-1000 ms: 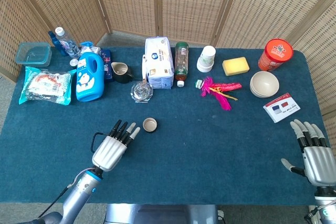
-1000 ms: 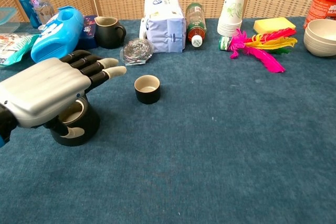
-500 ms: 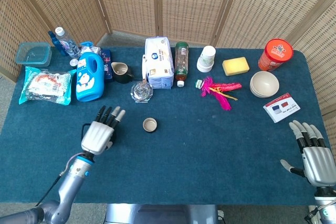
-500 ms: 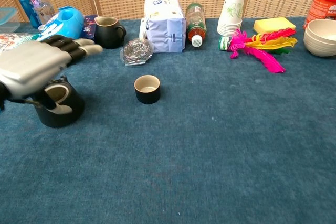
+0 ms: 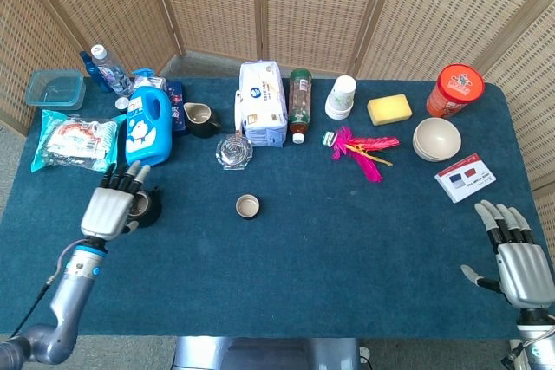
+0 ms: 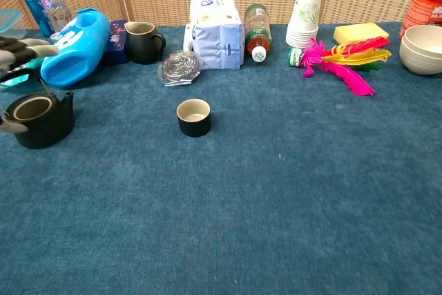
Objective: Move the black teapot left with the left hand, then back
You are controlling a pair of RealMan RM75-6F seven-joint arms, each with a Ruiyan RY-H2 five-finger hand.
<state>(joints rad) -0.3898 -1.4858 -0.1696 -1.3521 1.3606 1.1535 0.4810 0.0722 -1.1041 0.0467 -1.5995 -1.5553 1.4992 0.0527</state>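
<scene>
Two robot hands are seen from the head view at opposite ends of a blue-covered table (image 5: pixel 347 240). The left hand (image 5: pixel 110 208) is laid over the black teapot (image 5: pixel 146 208) near the table's left edge, fingers stretched forward across its top; whether the pot is actually gripped cannot be told from here. The right hand (image 5: pixel 519 257) is held open at the near right corner, fingers spread and nothing in it. A small black cup (image 5: pixel 248 206) stands well to the right of the teapot, and a blue detergent jug (image 5: pixel 149 125) lies just beyond it.

From the chest view, the black teapot (image 6: pixel 39 119) is seen upright on the table (image 6: pixel 276 205) at the far left, its wire handle raised and its open mouth showing. Only the tips of the left hand (image 6: pixel 15 53) are visible at the frame's edge, above and behind the pot, with a pale thumb tip beside its near wall. The small black cup (image 6: pixel 194 117) sits apart toward the centre, the blue detergent jug (image 6: pixel 74 44) behind the teapot, and a dark mug (image 6: pixel 142 41) beside the jug.
</scene>
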